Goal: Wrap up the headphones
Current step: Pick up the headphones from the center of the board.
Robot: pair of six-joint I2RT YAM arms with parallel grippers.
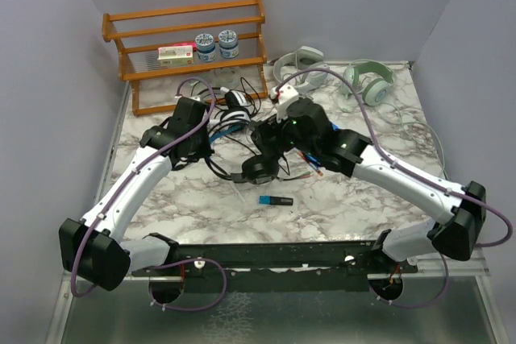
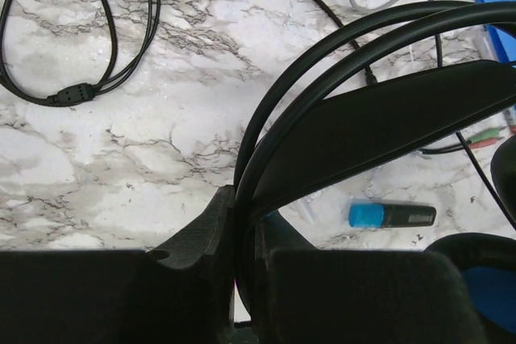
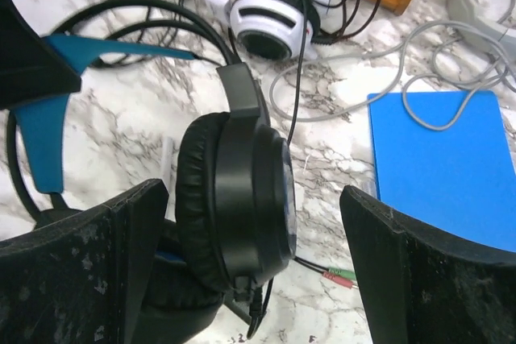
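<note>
The all-black headphones (image 1: 258,168) are held up above mid-table amid tangled cable. My left gripper (image 1: 208,144) is shut on their thin double headband (image 2: 339,62); in the left wrist view the band runs down between the closed fingers of the gripper (image 2: 244,215). My right gripper (image 1: 268,151) is open, and its gripper point (image 3: 254,223) straddles the upright black earcup (image 3: 234,199) with gaps on both sides. The white-and-black pair (image 3: 270,26) lies beyond it near the rack. One pale grey-white pair and one light green pair rest at the back right.
An orange wooden rack (image 1: 193,38) with jars and a box stands at the back left. A blue-capped marker (image 1: 276,200) (image 2: 393,215) lies near the front. A blue card (image 3: 439,159) lies right of the earcup, with green and pink plugs (image 3: 339,277) and a grey cable (image 3: 355,78) nearby.
</note>
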